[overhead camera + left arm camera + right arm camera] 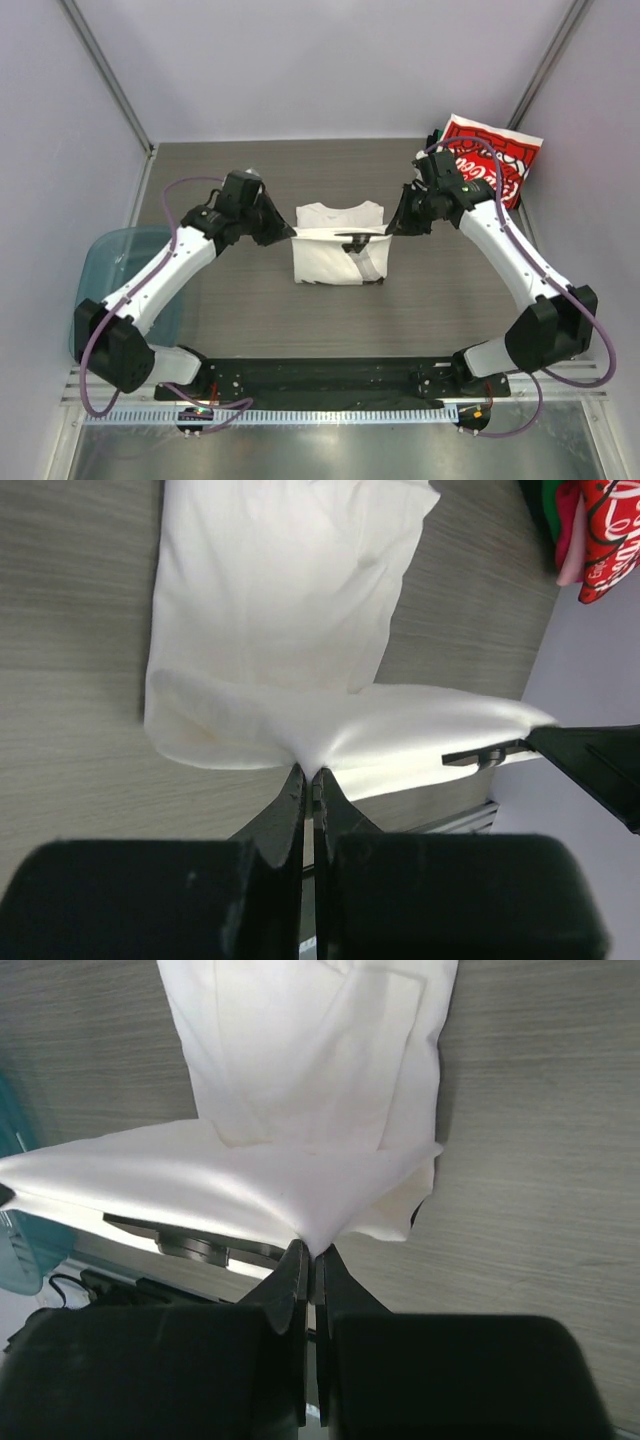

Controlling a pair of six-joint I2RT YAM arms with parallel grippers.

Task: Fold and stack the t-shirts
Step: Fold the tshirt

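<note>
A white t-shirt [338,258] lies partly folded in the middle of the table, collar end toward the back. Its near edge is lifted and stretched taut between both grippers. My left gripper [294,234] is shut on the cloth's left corner [310,755]. My right gripper [388,229] is shut on the right corner [315,1230]. In the left wrist view the jaws [310,780] pinch a peak of white cloth; the right wrist view shows its gripper [312,1257] doing the same. A folded stack with a red t-shirt [490,160] on top sits at the back right.
A teal translucent bin [135,285] stands at the left edge, partly under my left arm. White walls with metal posts enclose the table on three sides. A black mounting rail [330,380] runs along the near edge.
</note>
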